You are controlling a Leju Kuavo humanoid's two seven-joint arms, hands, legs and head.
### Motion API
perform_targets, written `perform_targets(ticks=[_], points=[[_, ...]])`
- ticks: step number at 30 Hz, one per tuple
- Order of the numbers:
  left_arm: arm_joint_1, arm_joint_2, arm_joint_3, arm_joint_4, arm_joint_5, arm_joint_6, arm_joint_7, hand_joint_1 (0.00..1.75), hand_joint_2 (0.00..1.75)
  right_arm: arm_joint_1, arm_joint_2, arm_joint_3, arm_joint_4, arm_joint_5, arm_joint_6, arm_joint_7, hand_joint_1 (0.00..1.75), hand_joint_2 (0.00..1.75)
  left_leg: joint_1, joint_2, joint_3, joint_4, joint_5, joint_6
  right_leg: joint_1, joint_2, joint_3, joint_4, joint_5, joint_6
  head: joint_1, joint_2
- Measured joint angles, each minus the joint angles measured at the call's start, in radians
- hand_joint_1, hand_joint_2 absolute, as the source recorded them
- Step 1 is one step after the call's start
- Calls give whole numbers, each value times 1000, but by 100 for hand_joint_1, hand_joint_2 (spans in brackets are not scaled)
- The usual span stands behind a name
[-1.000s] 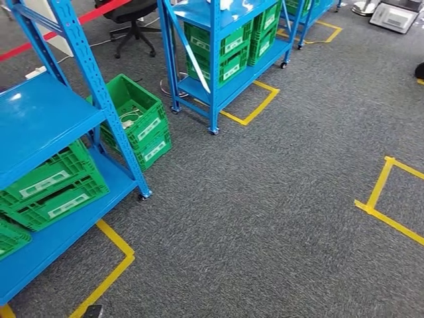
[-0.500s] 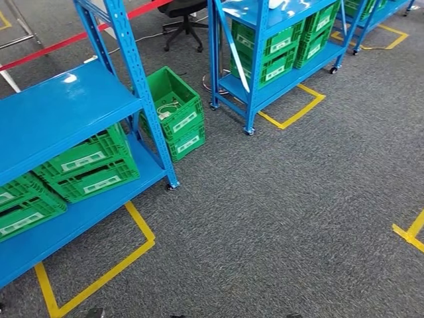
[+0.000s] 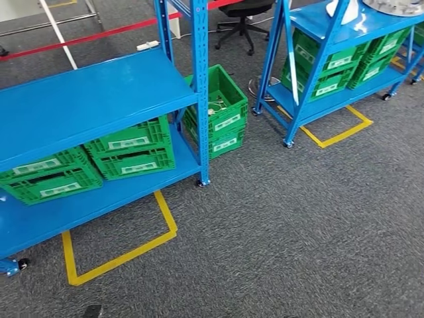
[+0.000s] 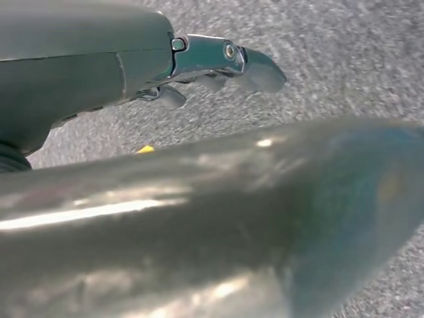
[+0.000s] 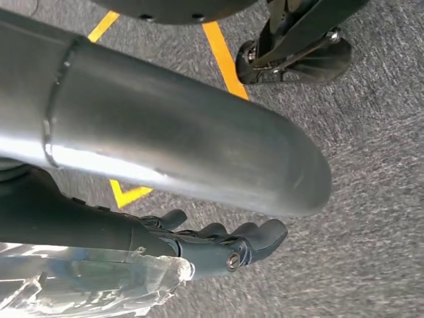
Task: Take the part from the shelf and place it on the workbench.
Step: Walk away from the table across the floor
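I am turning left: the near blue steel shelf rack [image 3: 95, 99] is sliding toward centre. A clear plastic-bagged part [image 5: 85, 281] is lying against my right hand [image 5: 220, 245], though I cannot tell its grasp. My left hand [image 4: 220, 63] is hanging released.

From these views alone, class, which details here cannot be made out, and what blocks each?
Head view: contents of green plastic crates, under the blue metal shelf board.
Head view: pale round object, cut off by the top edge.
Right wrist view: whether the right robot hand holds the clear plastic wrapping, cut by the edge.
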Motion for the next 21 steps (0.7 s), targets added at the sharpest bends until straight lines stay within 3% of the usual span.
perform_targets(ticks=[1, 3, 5, 7, 8, 10, 12, 14, 15, 16, 18, 20, 21], points=[[1, 0, 0, 0, 0, 0, 0, 0, 0, 0, 0, 0, 0, 0, 0, 0, 0, 0, 1, -16, 1, 0, 1, -2, -1, 5, 20, -48, 34, -1, 0, 0], [2, 0, 0, 0, -2, 0, 0, 0, 0, -2, 0, 0, 0, 0, 0, 0, 0, 0, 2, -45, 1, 3, 2, -10, -9, 50, 84, -192, 100, -2, 0, 0], [0, 1, 0, 0, -4, 0, 0, 0, 0, -4, 0, 0, 0, 0, 0, 0, 0, 0, 3, -70, -7, 5, 5, -23, -13, 89, 122, -271, 120, -7, 0, 0], [2, 2, 0, 0, -6, 0, 0, 0, 0, -4, 0, 0, 0, 0, 1, 0, 0, 0, 7, -92, -16, 3, 13, -37, -11, 80, 126, -274, 120, -19, -1, 0], [5, 3, 0, 0, -6, 0, 0, 0, 0, -4, 0, 0, 0, 0, 1, 0, 0, 0, 8, -85, -19, 4, 13, -43, -10, 68, 127, -275, 123, -25, -1, 0], [6, 3, 0, 1, -7, 0, 0, 0, 0, -5, 1, 0, 0, 1, 1, 0, 0, 0, 5, -31, -44, 51, -17, -51, -10, 41, 127, -279, 126, -39, -6, 0], [0, 2, 0, 1, -7, 1, 0, 0, 0, -2, 1, 0, 0, 1, 1, -1, 0, 0, 2, 26, -106, 177, -82, -56, -7, 12, 127, -280, 125, -48, -12, 0], [-4, 2, 0, 1, -7, 1, 0, 0, 0, 0, 0, -1, 0, -3, 2, -1, 0, 0, 3, 38, -159, 288, -120, -58, -5, -14, 126, -280, 123, -51, -12, 0], [-2, 2, 0, 1, -7, 1, 0, 0, 0, -1, 0, -2, 0, -7, 2, 0, 0, 0, 3, 39, -161, 295, -112, -57, -4, -22, 126, -280, 123, -52, -12, 0], [0, 2, 0, 1, -7, 1, 0, 0, 0, -3, 0, -4, 0, -10, 3, 0, 0, 0, 3, 39, -142, 263, -87, -55, -4, -28, 127, -280, 122, -52, -12, 0], [1, 2, 0, 1, -7, 2, 0, 0, 0, -6, 0, -6, 0, -16, 4, 0, 0, 0, 0, 47, -65, 126, -26, -47, -2, -35, 129, -279, 120, -48, -13, 0], [-1, 2, 0, 1, -7, 2, 0, 0, 0, -8, 0, -9, 0, -19, 4, 1, 0, 0, -2, 57, -9, 22, 0, -41, 4, -39, 128, -276, 116, -42, -11, 0], [-2, 2, 0, 1, -7, 2, 0, 0, 0, -8, 0, -11, 0, -20, 4, 1, 0, 0, -3, 61, 0, 3, -1, -43, 7, -40, 125, -275, 115, -46, -10, 0]])
